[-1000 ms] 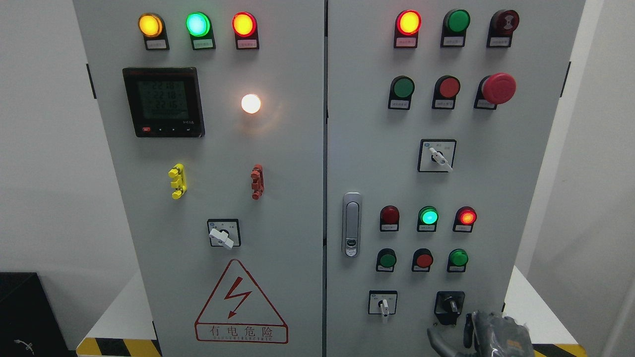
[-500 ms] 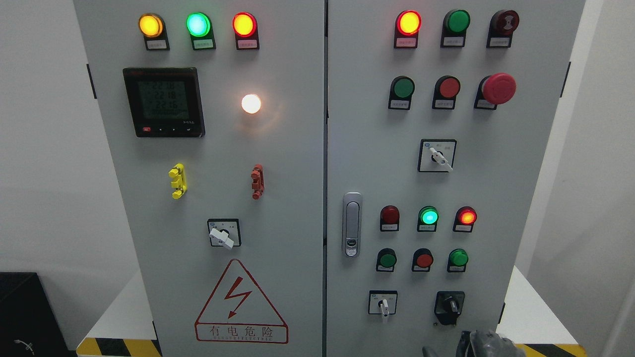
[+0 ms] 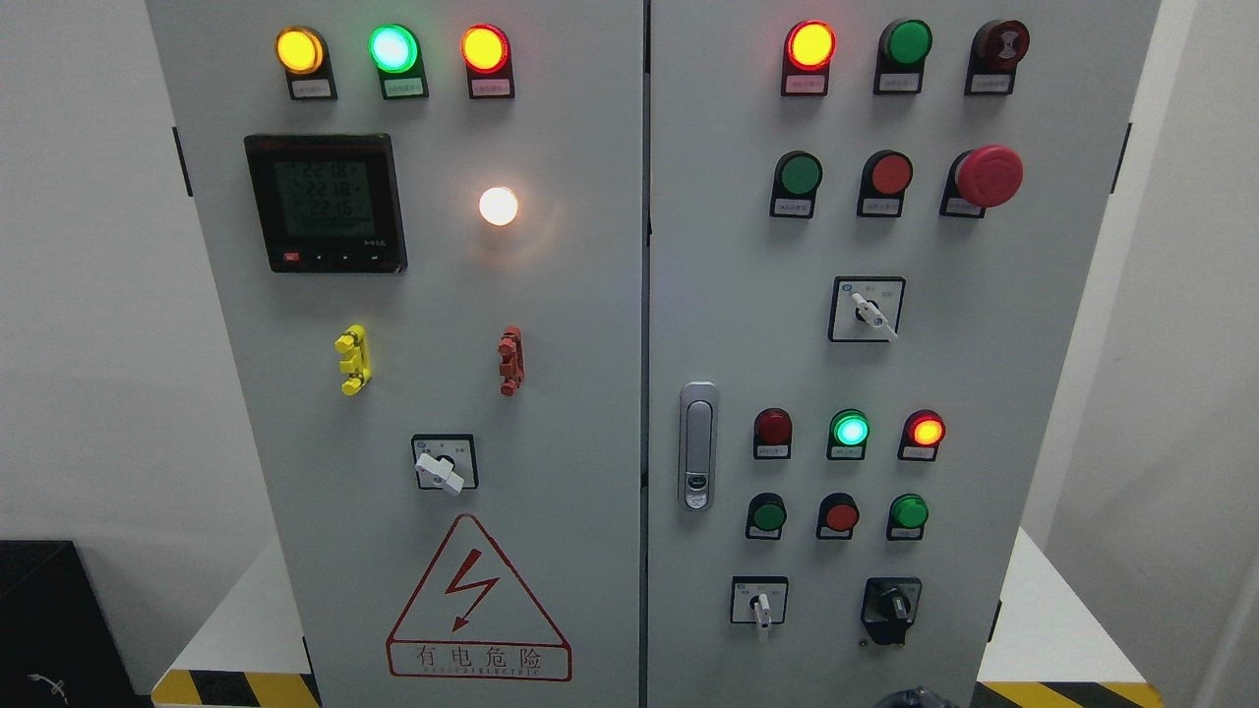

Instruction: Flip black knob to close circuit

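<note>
Matte black knob (image 3: 893,602) on a square plate, grey metal cabinet (image 3: 551,393).

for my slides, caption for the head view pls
Black knob at the cabinet's lower right, untouched; robot hand barely visible at the bottom edge.

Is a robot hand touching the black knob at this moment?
No, the black knob at the right door's lower corner stands free, with nothing on it.

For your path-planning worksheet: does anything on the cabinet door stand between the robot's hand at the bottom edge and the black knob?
Nothing visible does. Only a dark sliver of the hand shows at the bottom edge, directly below the black knob, with bare grey door between them.
</note>
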Tool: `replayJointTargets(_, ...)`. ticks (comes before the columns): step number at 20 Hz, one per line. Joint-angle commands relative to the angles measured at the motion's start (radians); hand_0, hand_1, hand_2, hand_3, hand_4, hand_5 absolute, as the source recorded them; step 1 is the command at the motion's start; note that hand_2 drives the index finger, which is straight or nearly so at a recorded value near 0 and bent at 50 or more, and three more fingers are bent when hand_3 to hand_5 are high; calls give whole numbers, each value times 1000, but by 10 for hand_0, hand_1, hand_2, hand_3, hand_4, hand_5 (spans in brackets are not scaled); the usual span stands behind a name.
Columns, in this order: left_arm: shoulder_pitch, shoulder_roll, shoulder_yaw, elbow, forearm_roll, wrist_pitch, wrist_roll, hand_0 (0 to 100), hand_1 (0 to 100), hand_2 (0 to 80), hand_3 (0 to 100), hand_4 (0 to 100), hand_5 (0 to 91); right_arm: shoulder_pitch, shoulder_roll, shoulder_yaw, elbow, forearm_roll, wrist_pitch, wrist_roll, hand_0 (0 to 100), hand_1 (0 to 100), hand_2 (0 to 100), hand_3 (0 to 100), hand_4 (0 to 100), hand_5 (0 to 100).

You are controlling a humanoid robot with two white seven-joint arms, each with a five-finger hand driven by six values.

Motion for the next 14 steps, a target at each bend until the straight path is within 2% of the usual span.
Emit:
replayJointTargets(1, 0, 0, -20, 22, -21, 1, 1, 0, 0, 0, 0, 0, 0, 100, 45, -29, -40, -289, -56, -4, 0, 84, 145, 287, 222, 111)
replayJointTargets(5, 0, 0, -20, 22, -21, -1, 1, 0, 0, 0, 0, 0, 0, 132, 47, -26, -18, -384, -108, 19, 0, 68, 46, 138, 69, 0)
replayJointTargets(7, 0, 0, -21, 22, -21, 1, 1, 0, 0, 0, 0, 0, 0, 132, 47, -26, 3, -441, -132, 42, 0, 71, 0, 78, 0, 0)
replayJointTargets(10, 0, 0, -21, 22, -21, 1, 1, 0, 0, 0, 0, 0, 0, 131, 47, -40, 35, -553, -159, 88, 0, 63, 0, 0, 0, 0)
replayJointTargets(12, 0, 0, -20, 22, -20, 1, 1, 0, 0, 0, 0, 0, 0, 128, 47, -59, 75, -576, -185, 119, 0, 57, 0, 0, 0, 0)
replayJointTargets(14, 0, 0, -20, 22, -21, -1, 1, 0, 0, 0, 0, 0, 0, 125, 47, -63, 95, -578, -209, 123, 0, 56, 0, 0, 0, 0)
